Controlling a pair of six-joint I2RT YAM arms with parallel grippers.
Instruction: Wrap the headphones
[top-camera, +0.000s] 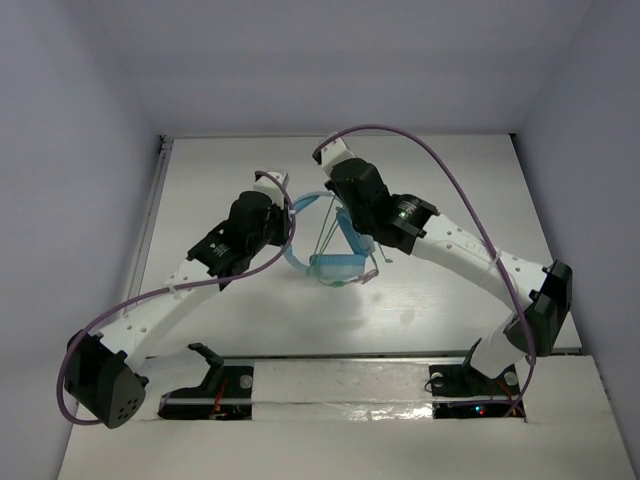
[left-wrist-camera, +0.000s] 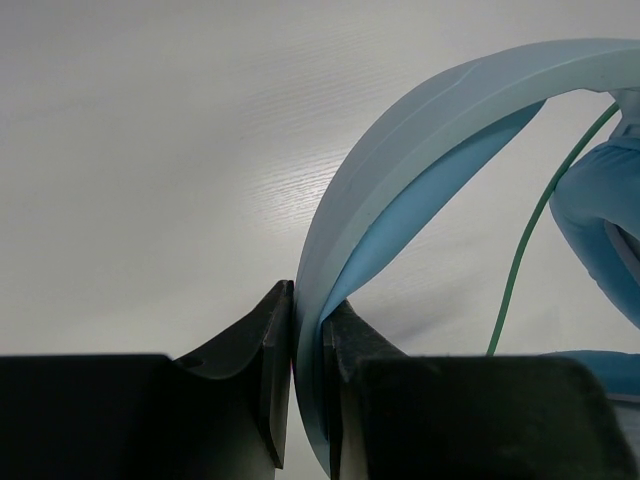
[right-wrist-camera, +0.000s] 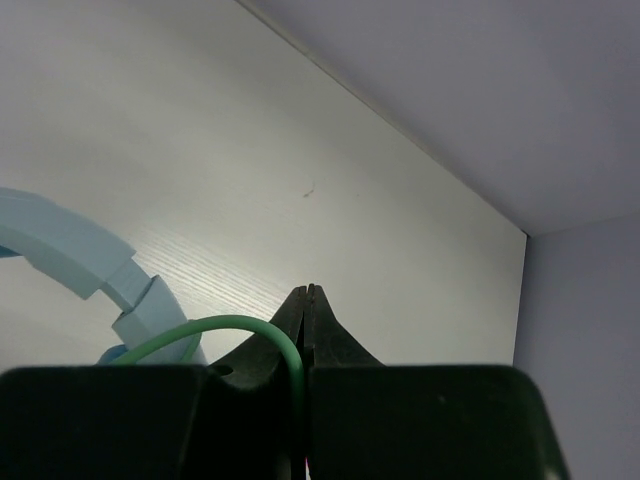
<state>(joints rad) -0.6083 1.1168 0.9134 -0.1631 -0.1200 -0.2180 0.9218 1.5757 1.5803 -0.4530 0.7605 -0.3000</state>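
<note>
above the table (top-camera: 430, 305), left jaws clamp headphones (top-camera: 338, 267), right jaws their green cord

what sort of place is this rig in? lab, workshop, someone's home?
Most likely a lab data-collection booth, not a home: a white wood-grain table boxed in by plain pale walls, with a white-and-black left robot arm and right robot arm bolted at its near edge, holding light blue plastic headphones.
</note>
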